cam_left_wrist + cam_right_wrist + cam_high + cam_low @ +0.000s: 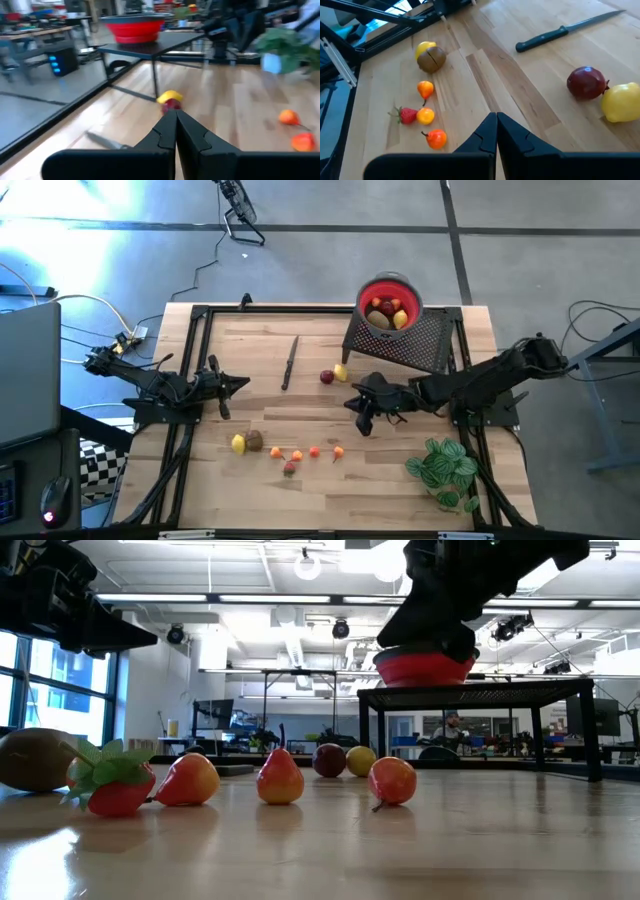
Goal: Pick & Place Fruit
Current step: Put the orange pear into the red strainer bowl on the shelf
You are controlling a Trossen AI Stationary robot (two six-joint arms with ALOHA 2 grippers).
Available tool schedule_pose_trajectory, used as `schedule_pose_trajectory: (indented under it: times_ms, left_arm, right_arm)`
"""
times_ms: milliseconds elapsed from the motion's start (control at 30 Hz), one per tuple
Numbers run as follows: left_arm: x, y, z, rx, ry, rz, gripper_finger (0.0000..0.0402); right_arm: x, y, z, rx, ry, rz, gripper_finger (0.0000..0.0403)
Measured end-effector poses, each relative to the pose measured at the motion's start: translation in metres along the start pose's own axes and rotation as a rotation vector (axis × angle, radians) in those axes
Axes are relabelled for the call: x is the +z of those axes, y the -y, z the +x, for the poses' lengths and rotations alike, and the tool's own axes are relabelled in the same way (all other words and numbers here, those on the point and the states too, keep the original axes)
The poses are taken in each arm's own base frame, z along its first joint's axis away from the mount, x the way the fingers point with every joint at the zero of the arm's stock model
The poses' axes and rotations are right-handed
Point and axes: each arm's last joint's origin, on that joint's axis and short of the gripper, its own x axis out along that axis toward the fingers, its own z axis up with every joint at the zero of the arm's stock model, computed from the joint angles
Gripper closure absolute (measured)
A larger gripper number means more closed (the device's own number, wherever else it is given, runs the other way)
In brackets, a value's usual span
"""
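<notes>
No brand, label or readable writing anywhere on the pale wooden desk (pixel 330 490) or the things on it.

Left hand (pixel 243 384) at about nine o'clock on the desk, arm stretched low and level from the left edge, dark fingers (pixel 167 131) pressed together, pinching nothing. Right hand (pixel 362 424) near the centre, arm reaching in from three o'clock with the elbow raised, tip angled down above the board, fingers (pixel 495 132) likewise pressed together and holding nothing.

Small rounded fruit pieces (pixel 290 454) strung in a loose row toward six o'clock: a yellow one touching a brown one at the left end, then orange ones and a red strawberry-like piece. Dark red round fruit (pixel 586 82) touching a yellow fruit (pixel 621 102) just off centre toward twelve. More pieces inside the red round bowl (pixel 390 284), set on a black mesh stand (pixel 410 345) at one o'clock. Thin dark knife (pixel 289 363) at eleven o'clock. Green leafy plant (pixel 442 468) at five o'clock.
</notes>
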Motion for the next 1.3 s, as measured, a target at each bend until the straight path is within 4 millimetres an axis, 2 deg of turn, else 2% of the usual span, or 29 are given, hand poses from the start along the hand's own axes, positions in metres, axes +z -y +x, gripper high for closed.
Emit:
schedule_pose_trajectory:
  times_ms: [133,433,633,767,967,1300]
  left_arm:
    - [0.001,0.002,0.000,-0.057,0.006,-0.021,0.0402]
    - [0.001,0.002,0.000,-0.061,0.002,-0.209,0.0402]
    - [0.001,0.002,0.000,-0.061,-0.001,-0.209,0.0402]
    - [0.000,0.001,0.000,-0.052,-0.008,-0.202,0.0402]
    - [0.000,0.001,0.000,-0.049,-0.011,-0.199,0.0402]
    - [-0.001,0.001,0.000,-0.047,-0.013,-0.188,0.0402]
  right_arm:
    - [0.000,-0.005,-0.001,0.017,0.024,-0.001,0.0401]
    - [-0.001,-0.020,-0.006,0.092,0.072,-0.006,0.0401]
    - [-0.007,-0.027,-0.009,0.116,0.060,-0.022,0.0401]
    - [-0.008,-0.034,-0.011,0.103,0.115,-0.015,0.0401]
    - [-0.010,-0.051,-0.001,0.208,0.227,-0.049,0.0400]
    - [-0.042,-0.064,0.037,0.270,0.207,-0.091,0.0400]
